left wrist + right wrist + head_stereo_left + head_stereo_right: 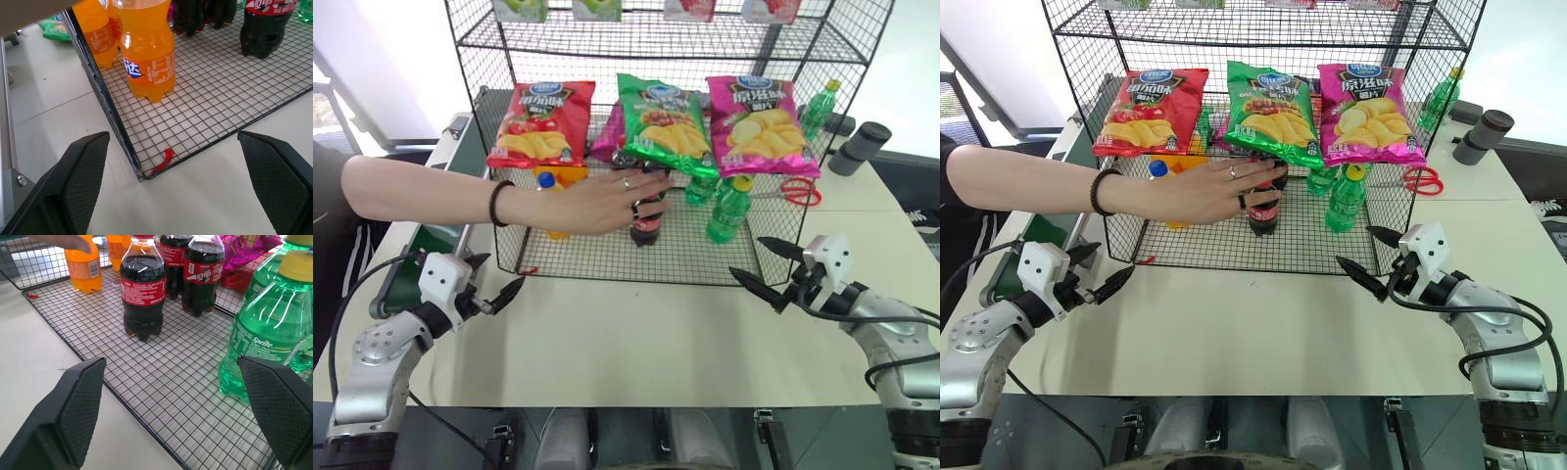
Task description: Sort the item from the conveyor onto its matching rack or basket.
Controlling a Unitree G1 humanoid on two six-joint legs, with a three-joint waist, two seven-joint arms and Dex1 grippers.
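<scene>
- We see our left gripper [499,290] at about 8 o'clock over the pale table [636,333], fingers spread wide and holding nothing.
- Our right gripper [766,269] sits at about 4 o'clock, likewise wide apart and empty.
- The cola bottle [143,289] stands upright on the bottom grid of the black wire rack [607,259], near the middle, with a person's hand [607,201] laid over it from 9 o'clock.
- More cola bottles [204,271] stand just behind it.
- Orange soda bottles [146,49] stand toward the rack's 9 o'clock corner, green bottles [728,209] toward 3 o'clock.
- Red, green and pink chip bags [658,122] hang above.
- The conveyor [411,274] runs along the 9 o'clock edge, behind the arm.
</scene>
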